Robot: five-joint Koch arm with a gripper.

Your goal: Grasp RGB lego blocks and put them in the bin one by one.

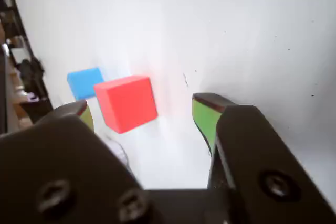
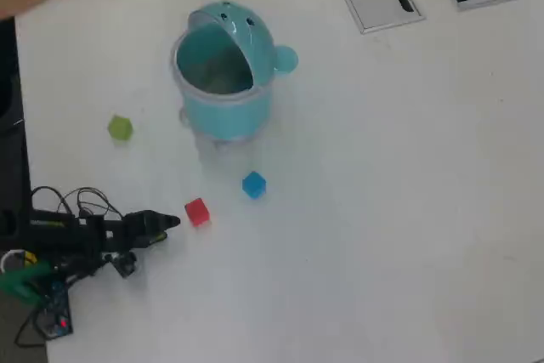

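The gripper (image 1: pixel 142 111) is partly open and holds nothing; the red block (image 1: pixel 127 102) sits on the white table (image 1: pixel 252 35) just ahead of its green-padded tips, nearer one of them. The blue block (image 1: pixel 84 82) lies just beyond the red one, with the open bin (image 2: pixel 223 82) farther off and the green block (image 2: pixel 121 127) apart to its left in the overhead view.

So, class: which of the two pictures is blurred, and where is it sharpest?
Wrist view: smeared by blur, red block and blue block soft-edged, hand nearest but soft, table specks clearest. Overhead view: evenly lit, the bin fairly sharp, faint shadow below it.
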